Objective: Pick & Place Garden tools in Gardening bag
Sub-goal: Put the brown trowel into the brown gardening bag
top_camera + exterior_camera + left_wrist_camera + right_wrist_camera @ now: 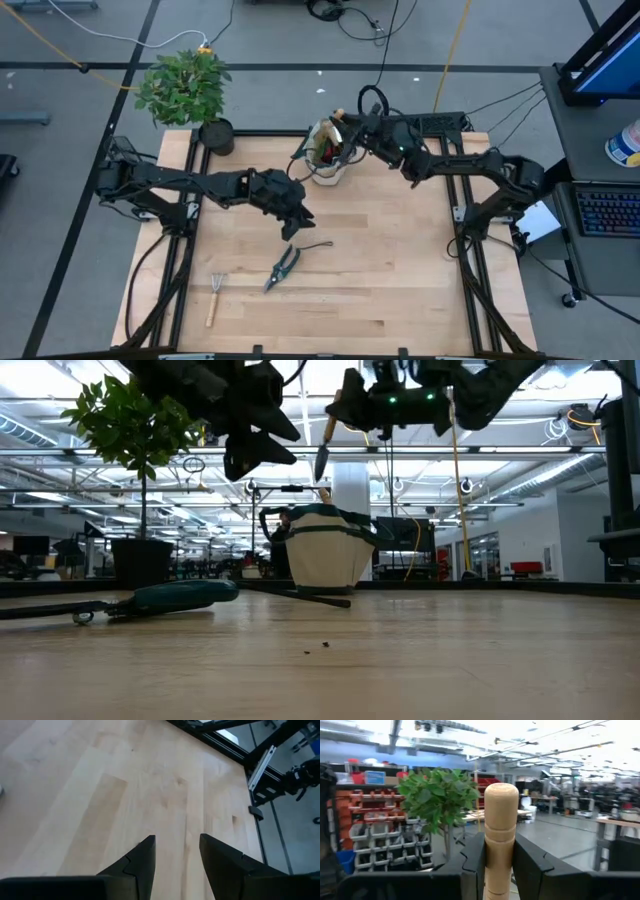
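Observation:
My right gripper [345,128] is shut on a wood-handled trowel [325,448], held high over the beige gardening bag [328,158] at the table's far middle. The bag stands upright on its base [322,555]. My left gripper [300,215] is open and empty in the air over the table's middle, just beyond the dark pruning shears [285,266], which lie flat. In the left wrist view [177,855] only bare wood shows between its fingers. A wood-handled little rake [214,296] lies flat near the front left. My right gripper pinches the trowel's wooden handle [499,827] between its two fingers, below the handle's rounded free end. The fingers come in level from the table's right and lie across the handle. The trowel hangs upright, blade tip [321,466] down, lifted clear above the bag.
A leafy potted plant [186,86] in a black pot [216,136] stands at the far left corner. Bare wood tabletop [400,270] lies to the right of the shears and along the front. Black frame rails [470,260] border the table.

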Controlling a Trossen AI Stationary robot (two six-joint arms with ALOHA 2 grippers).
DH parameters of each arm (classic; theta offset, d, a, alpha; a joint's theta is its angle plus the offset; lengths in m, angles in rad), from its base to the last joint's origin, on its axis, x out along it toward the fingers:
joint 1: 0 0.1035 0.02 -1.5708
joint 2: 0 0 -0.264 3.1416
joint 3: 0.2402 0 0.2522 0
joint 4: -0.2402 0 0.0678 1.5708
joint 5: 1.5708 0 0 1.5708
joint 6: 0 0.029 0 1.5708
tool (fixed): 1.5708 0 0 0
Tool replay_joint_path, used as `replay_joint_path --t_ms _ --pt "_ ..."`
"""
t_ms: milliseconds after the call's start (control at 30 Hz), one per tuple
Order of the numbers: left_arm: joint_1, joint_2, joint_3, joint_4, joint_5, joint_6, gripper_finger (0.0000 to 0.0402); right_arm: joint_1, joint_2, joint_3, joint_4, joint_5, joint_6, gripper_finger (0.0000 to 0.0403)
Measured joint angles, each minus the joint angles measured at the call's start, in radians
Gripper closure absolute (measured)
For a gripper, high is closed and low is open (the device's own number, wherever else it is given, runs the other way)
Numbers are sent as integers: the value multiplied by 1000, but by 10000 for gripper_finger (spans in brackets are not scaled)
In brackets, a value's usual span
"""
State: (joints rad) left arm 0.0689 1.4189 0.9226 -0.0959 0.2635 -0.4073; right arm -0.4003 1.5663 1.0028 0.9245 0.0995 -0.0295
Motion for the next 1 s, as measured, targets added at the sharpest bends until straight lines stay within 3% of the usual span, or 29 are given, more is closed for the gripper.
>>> replay_joint_path --t_ms 300,533,800,1000 --pt "70 0 0 -26 89 69 243 -8 174 190 -111 -51 -114 340" --pt "104 -47 1 -74 95 125 243 -17 200 211 -185 -45 -141 340" --pt "182 -273 -163 -31 87 116 243 -26 193 209 -280 -45 -141 340" --pt "173 -478 -321 1 14 70 243 -24 194 208 -353 -45 -140 340"
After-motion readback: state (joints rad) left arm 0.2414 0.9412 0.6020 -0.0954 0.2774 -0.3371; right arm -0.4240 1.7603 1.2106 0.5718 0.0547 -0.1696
